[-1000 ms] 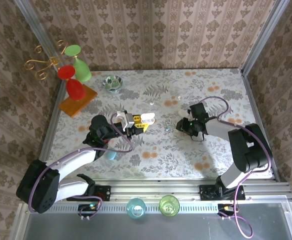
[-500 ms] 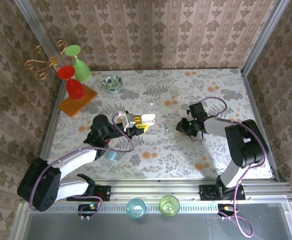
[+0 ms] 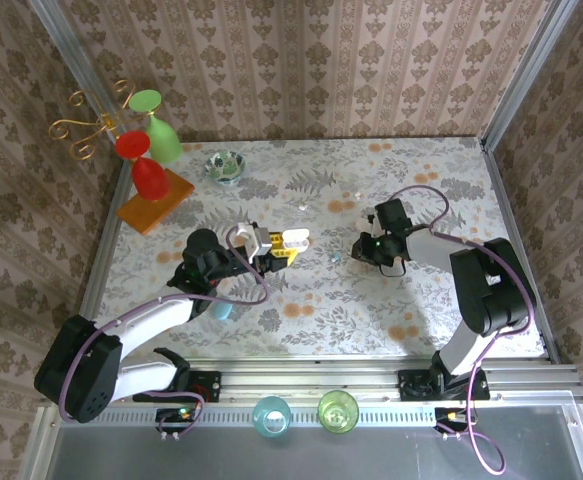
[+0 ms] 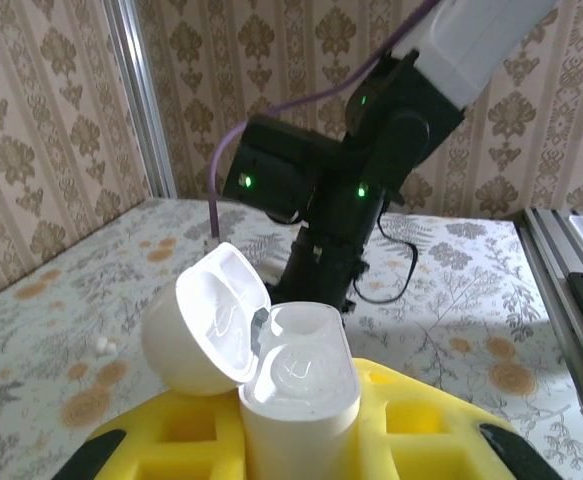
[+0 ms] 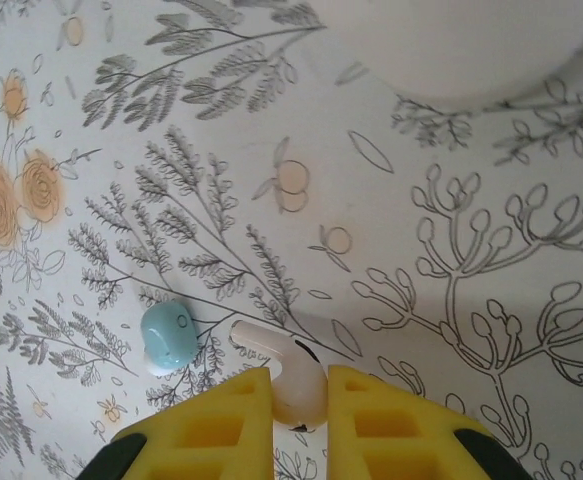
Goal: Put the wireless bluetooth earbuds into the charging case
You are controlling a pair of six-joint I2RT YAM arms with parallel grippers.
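1. Charging case (image 4: 296,385): lower body buried between the yellow pads of the left end effector (image 4: 298,445); bottom edge cuts both.
2. White earbud (image 5: 293,380): lower end visible between the pads of the right end effector (image 5: 300,405).
3. Pale rounded shape (image 5: 451,40), top edge: blurred, cut off, unidentifiable.
4. Overhead: pale specks (image 3: 302,207) on desk (image 3: 421,300), too small to identify.
5. Pale blue object (image 3: 221,310), half under left arm (image 3: 151,320).

Bright, even light from above, soft shadows on the table (image 3: 321,290), wrist-view foregrounds slightly blurred.
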